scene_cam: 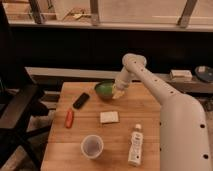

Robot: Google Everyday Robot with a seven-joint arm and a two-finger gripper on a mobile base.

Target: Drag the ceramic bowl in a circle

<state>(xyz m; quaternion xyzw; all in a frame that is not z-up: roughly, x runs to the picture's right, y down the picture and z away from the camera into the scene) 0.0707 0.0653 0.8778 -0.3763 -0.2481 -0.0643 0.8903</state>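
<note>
We cannot read any writing here; the white bottle (135, 145) has some marks on its label, but they are too small to make out.

The ceramic bowl (104, 89) stands at the far edge of the wooden table (60, 150), near the middle of that edge. It is round, shallow and glossy green. The gripper (118, 93) is at the right rim of the bowl and seems to touch it; we cannot tell how it holds the rim. The arm (155, 90) is white and smooth, built of rounded segments, and it reaches from the right side of the view across to the bowl.

On the table, which is made of light wooden planks, we also see a flat black device (80, 100) just left of the bowl, a small red oblong thing (69, 118) near the left edge, a pale square sponge-like block (109, 117) in the middle, and a translucent whitish plastic cup (92, 147) near the front. The white bottle lies on its side at the front right. A dark chair (17, 107) stands left of the table.
</note>
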